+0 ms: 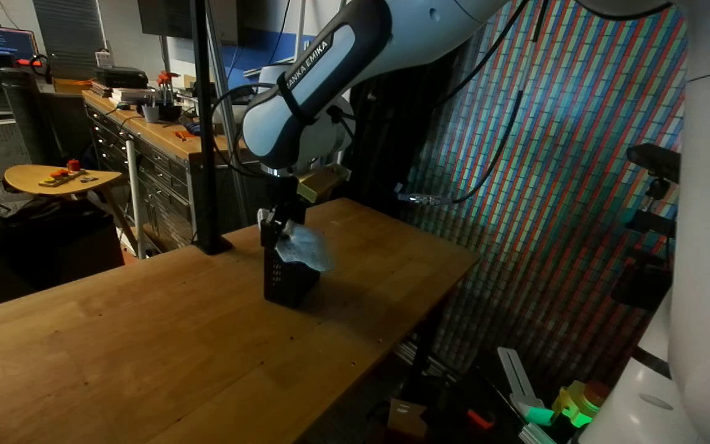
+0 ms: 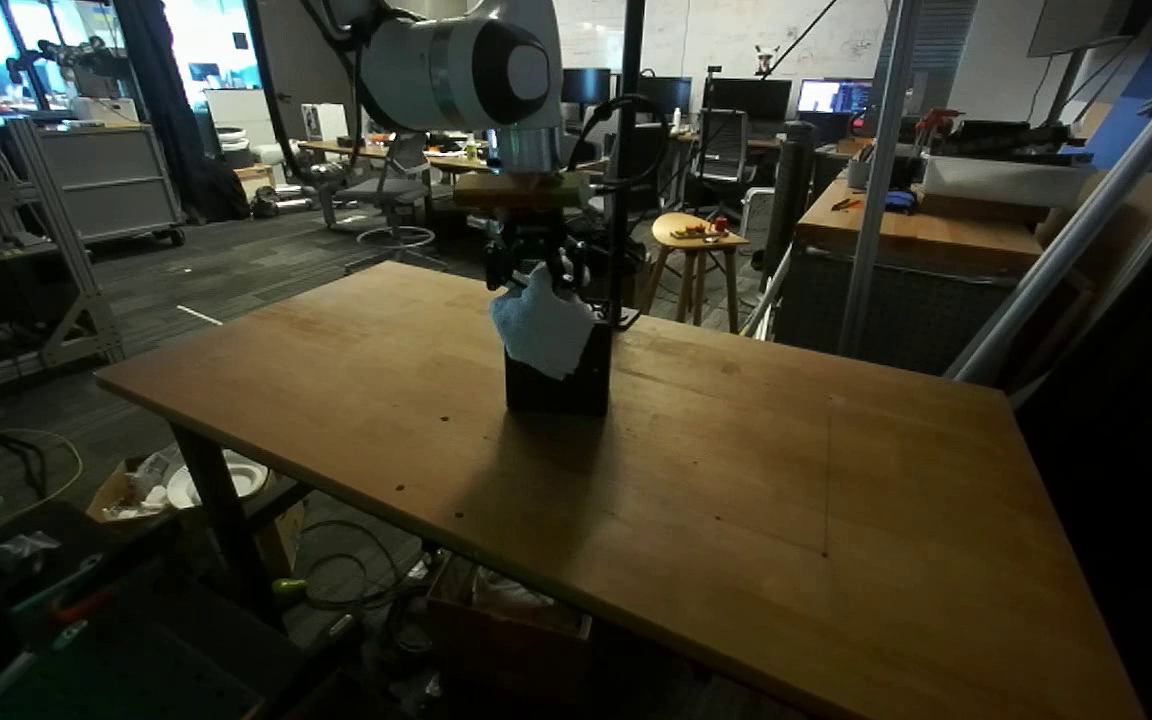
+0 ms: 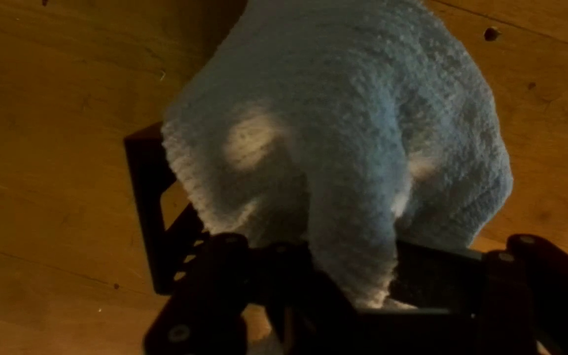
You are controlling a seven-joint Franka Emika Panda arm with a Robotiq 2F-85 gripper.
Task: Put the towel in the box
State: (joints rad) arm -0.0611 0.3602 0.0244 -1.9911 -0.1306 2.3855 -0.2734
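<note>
The light blue-grey towel hangs from my gripper and drapes down over the outside of the black box. In an exterior view the towel rises to a peak between the fingers of the gripper and covers much of the front of the box. In the wrist view a fold of the towel is pinched between the fingers of the gripper. The slotted wall of the box shows at the left. The box opening is hidden by towel and gripper.
The box stands on the wooden table. A black upright post is fixed at the table's far edge, close to the arm, and also shows in an exterior view. A small stool stands beyond the table.
</note>
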